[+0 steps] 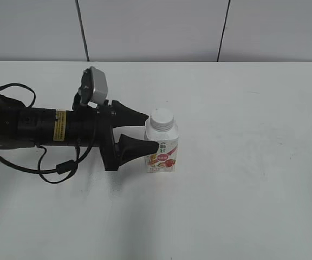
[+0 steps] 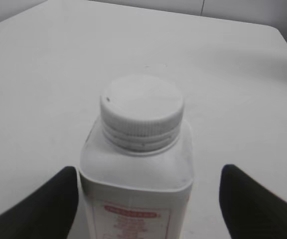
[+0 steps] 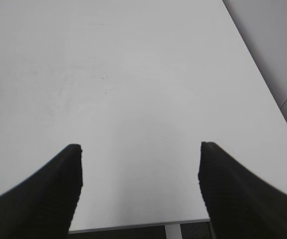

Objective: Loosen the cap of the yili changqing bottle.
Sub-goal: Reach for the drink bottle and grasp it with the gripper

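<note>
- While the left gripper point(image 1: 141, 131) sits spread w/ fingers either side of the yili changqing bottle point(image 1: 161, 147), nothing's pinched yet; left finger looks touching, right apart.
- Cap point(image 2: 142, 110) just ahead, above the fingertips.
- Best: clamp body square, low, so it won't tip.
- Right gripper point(image 3: 139, 181) spread, holding nothing.
- White table point(image 1: 253, 189) beyond; grey panelled wall point(image 1: 156, 27) behind.

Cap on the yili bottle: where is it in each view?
Exterior: cap just right of centre, atop the bottle, off the left gripper tips.
Left wrist: cap centre, above the open fingers.
Right wrist: not in view.
Shared landmark: the bottle's red label.
</note>
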{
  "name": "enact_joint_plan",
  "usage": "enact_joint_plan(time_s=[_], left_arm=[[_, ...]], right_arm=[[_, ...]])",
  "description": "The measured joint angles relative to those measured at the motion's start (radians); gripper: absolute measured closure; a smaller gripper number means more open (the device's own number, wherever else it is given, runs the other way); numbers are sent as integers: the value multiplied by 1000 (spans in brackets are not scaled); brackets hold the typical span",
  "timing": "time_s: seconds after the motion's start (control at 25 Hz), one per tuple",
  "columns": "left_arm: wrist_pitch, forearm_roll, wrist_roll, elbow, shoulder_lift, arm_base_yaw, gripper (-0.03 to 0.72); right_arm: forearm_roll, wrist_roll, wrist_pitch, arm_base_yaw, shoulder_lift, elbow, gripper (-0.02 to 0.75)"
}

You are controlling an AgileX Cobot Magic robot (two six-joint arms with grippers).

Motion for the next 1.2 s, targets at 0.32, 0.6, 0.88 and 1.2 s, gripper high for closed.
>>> enact_joint_plan(time_s=[0.32,0.6,0.88,1.2], left_arm=[[-1,-49,3,-6,0,0,213],[-4,-31,4,-8,0,0,337],[-2,-3,4,-8,0,0,368],[-1,-7,64,-8,0,1,137]], right_arm=[[0,0,0,0,0,0,164],[0,0,-1,0,29,-8,164],[1,0,-8,0,258,-121,164],[55,-33,-20,0,481,-181,164]])
